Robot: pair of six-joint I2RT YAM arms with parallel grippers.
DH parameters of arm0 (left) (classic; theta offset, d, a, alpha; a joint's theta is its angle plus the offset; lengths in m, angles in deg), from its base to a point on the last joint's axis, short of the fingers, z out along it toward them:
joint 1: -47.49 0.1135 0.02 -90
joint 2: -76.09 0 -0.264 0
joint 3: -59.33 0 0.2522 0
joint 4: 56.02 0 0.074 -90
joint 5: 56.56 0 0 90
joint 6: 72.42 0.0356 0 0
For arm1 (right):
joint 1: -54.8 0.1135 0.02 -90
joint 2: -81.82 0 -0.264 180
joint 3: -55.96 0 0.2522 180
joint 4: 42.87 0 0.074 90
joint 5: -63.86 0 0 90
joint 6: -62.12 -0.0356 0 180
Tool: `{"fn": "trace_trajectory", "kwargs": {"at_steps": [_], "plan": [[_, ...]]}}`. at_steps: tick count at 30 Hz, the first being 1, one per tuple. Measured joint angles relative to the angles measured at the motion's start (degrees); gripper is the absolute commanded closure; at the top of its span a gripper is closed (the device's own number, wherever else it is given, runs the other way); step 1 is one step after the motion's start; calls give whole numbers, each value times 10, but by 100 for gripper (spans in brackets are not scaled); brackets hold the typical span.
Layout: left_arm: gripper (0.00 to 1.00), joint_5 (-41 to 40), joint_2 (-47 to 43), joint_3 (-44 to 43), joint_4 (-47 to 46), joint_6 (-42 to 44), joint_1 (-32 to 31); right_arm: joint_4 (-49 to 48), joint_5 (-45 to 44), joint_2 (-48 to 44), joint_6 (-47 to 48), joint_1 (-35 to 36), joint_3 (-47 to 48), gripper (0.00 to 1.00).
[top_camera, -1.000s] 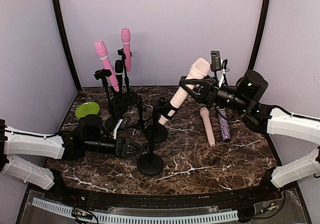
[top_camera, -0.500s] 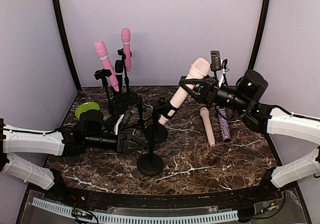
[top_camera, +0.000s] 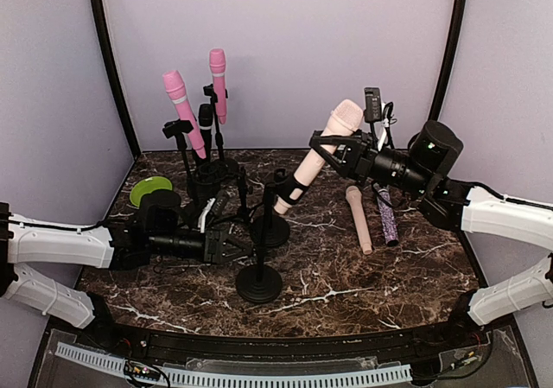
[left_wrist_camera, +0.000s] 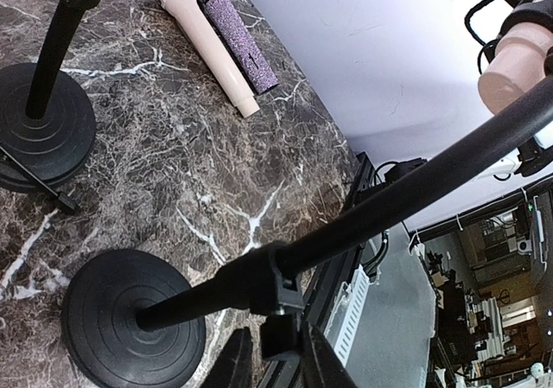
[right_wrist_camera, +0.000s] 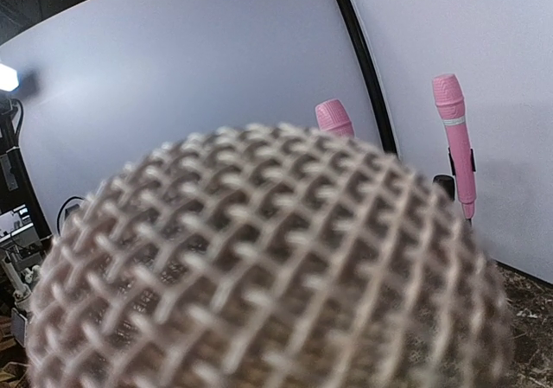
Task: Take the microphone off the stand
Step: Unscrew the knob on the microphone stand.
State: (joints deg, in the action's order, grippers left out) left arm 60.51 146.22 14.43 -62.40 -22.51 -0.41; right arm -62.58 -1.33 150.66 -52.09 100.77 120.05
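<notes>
The left gripper [left_wrist_camera: 275,358] has closed in, pinching the stand pole [left_wrist_camera: 389,205] to brace it. The right gripper [top_camera: 327,151] clasps the peach microphone [top_camera: 346,116], which is still clipped; pulling it free likely comes next.

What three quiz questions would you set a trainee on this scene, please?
1. Pick one: what does the right gripper hold? A a pink mic; B the cream mic; C the green plate.
2. True or false: the cream mic is already out of the clip on the stand.
3. How many mics lie flat on the table?
Key: 1 B. 2 False, its lower end sits in the clip. 3 Two: the loose cream mic and the purple mic.
</notes>
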Motion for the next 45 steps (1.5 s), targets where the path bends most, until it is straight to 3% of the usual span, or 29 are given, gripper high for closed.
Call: {"fn": "trace_trajectory", "kwargs": {"at_steps": [8, 13, 24, 31, 35, 38, 45], "plan": [[96, 11, 2, 6, -25, -33, 19, -2, -7, 3, 0, 0, 0, 75], [100, 29, 7, 14, -45, -71, 26, -2, -5, 5, 1, 0, 2, 75], [98, 65, 10, 65, -128, -193, 33, 6, 10, 15, 19, 16, 15, 75], [81, 70, 20, 98, -203, -235, 35, 9, 11, 15, 28, 25, 17, 74], [61, 58, 8, 58, -117, -176, 39, 30, 8, 15, 39, 28, 30, 74], [48, 16, -21, 1, 0, -92, 43, 54, 1, 20, 50, 36, 45, 74], [47, -72, -144, -52, 129, 106, 46, 83, -17, 31, 73, 57, 69, 74]]}}
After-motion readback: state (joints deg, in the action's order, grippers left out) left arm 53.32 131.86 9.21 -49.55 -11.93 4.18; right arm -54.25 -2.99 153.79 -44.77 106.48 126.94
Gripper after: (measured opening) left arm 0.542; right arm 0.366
